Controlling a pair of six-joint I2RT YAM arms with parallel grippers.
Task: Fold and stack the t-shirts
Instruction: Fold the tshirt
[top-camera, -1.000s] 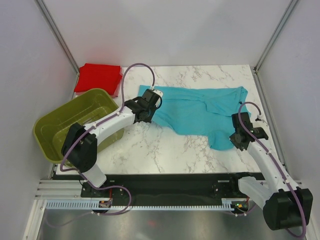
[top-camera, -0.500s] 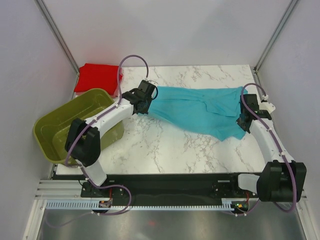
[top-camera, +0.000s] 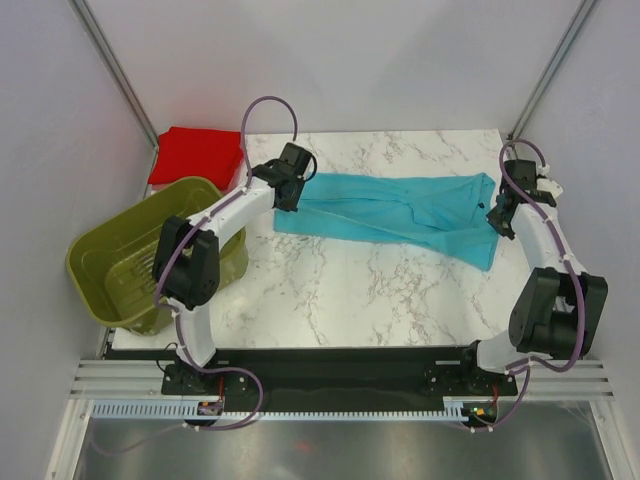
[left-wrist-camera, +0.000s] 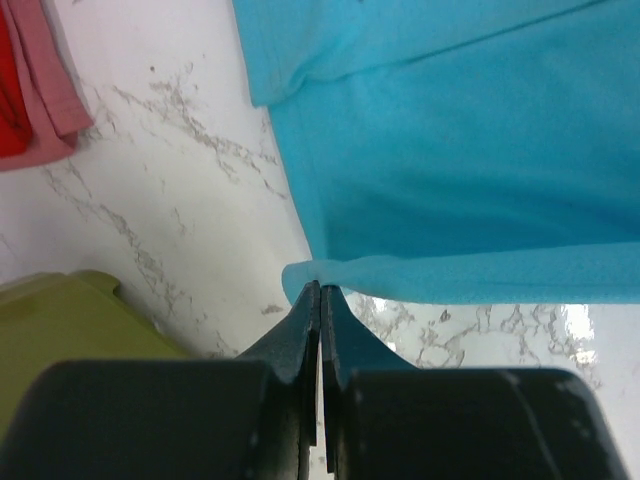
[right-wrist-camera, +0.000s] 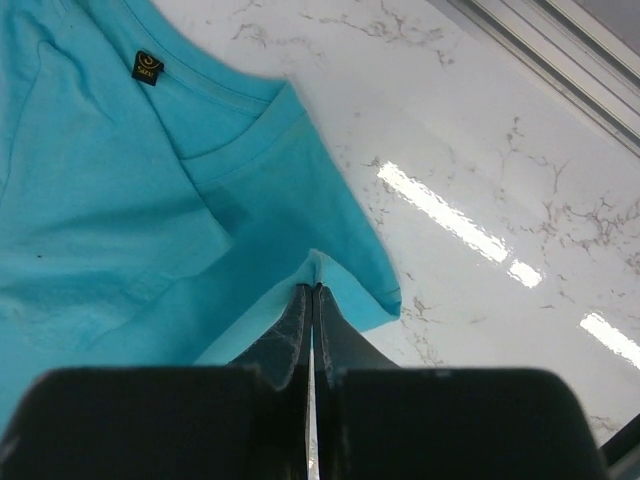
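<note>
Presently, a lengthwise fold is judged in hand. The left gripper (left-wrist-camera: 318, 290) and right gripper (right-wrist-camera: 313, 290) are each clamped on the turquoise t-shirt (top-camera: 400, 205), spread mid-table. The red t-shirt (top-camera: 197, 155) lies folded far-left. Next: lay both 2 edges flat, then release.

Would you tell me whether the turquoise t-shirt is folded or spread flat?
Partly folded: the turquoise t-shirt lies doubled into a band, ends pinched by the left gripper and right gripper.

Bright, even overhead light leaves only soft shadows. White glare streaks mark the glossy bench (right-wrist-camera: 500, 180) in the right wrist view; both wrist views blur nearest the lens.
</note>
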